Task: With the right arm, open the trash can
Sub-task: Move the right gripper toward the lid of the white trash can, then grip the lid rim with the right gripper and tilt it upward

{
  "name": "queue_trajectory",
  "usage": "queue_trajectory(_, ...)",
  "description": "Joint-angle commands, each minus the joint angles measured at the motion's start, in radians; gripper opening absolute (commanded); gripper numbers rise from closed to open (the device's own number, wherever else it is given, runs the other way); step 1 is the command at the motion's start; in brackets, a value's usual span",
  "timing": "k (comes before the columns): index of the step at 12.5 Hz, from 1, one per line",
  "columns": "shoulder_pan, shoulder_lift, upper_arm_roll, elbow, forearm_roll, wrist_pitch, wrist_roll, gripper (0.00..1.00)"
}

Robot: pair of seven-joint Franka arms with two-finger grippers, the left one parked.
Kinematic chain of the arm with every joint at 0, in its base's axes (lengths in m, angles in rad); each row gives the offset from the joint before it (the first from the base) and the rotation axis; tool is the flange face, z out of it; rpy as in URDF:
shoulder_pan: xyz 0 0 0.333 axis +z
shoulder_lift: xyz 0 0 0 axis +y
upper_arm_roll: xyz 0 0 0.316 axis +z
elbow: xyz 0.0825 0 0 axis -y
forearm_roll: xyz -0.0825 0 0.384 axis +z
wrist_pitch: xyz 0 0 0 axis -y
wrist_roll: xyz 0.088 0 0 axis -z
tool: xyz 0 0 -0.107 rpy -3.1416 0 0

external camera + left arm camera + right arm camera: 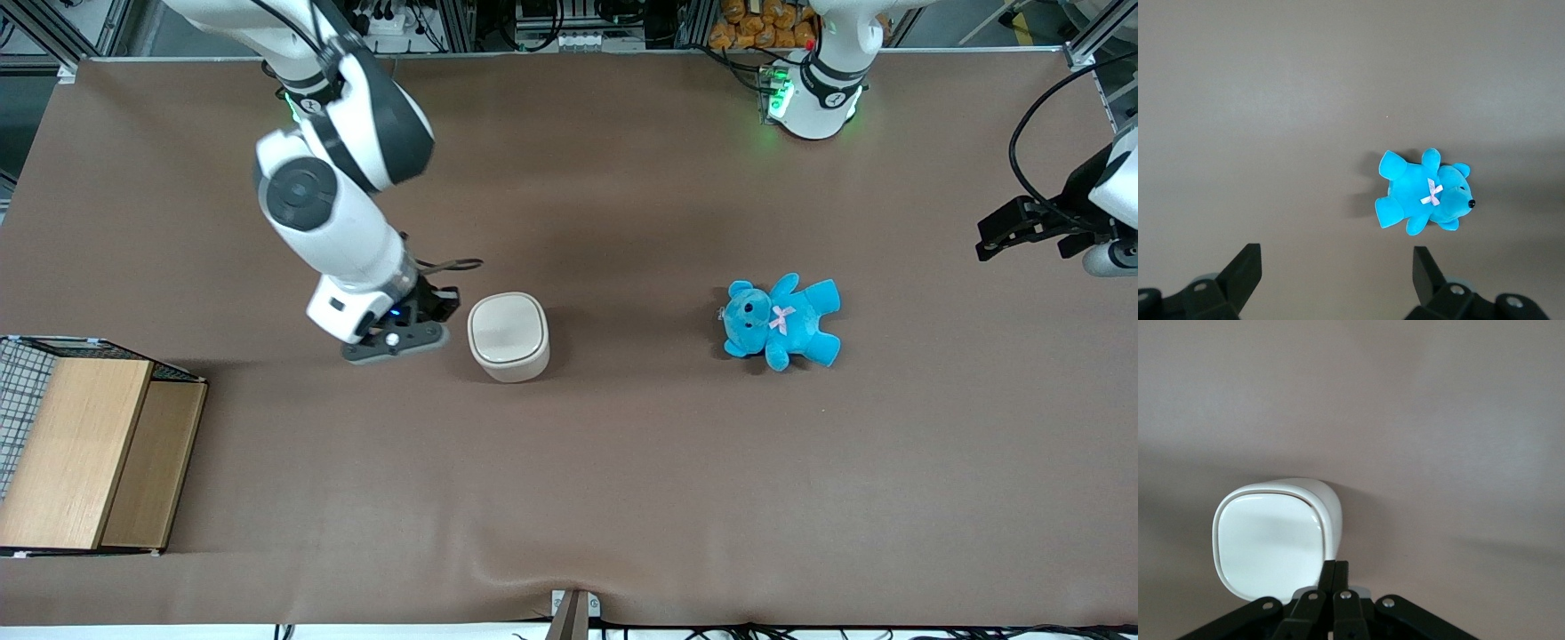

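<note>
Bin upright mid-table, lid flat and fully down, well apart from the teddy toward the parked arm's end and from the wooden box at the working arm's end. Gripper high above the table and just to the side of the bin, on the working arm's side; fingers pressed together into one narrow tip, holding nothing. Probably the approach step: closing in on the lid edge, nothing lifted yet. Next move likely calls for slipping that closed tip under or against the lid's rim, then levering up about the hinge without shoving the light bin across the cloth. No real long axis: rounded-square and nearly as wide as deep, mouth facing straight up. Hinge side not discernible.
</note>
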Motion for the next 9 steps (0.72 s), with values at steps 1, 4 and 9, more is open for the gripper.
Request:
queue_trajectory(1, 0.039, 0.046, 0.0, 0.017, -0.077, 0.024, 0.091, 0.0)
queue_trajectory(4, 0.053, 0.086, 0.0, 0.017, -0.105, 0.039, 0.093, 0.0)
queue_trajectory(9, 0.064, 0.13, 0.0, 0.011, -0.107, 0.081, 0.093, 0.0)
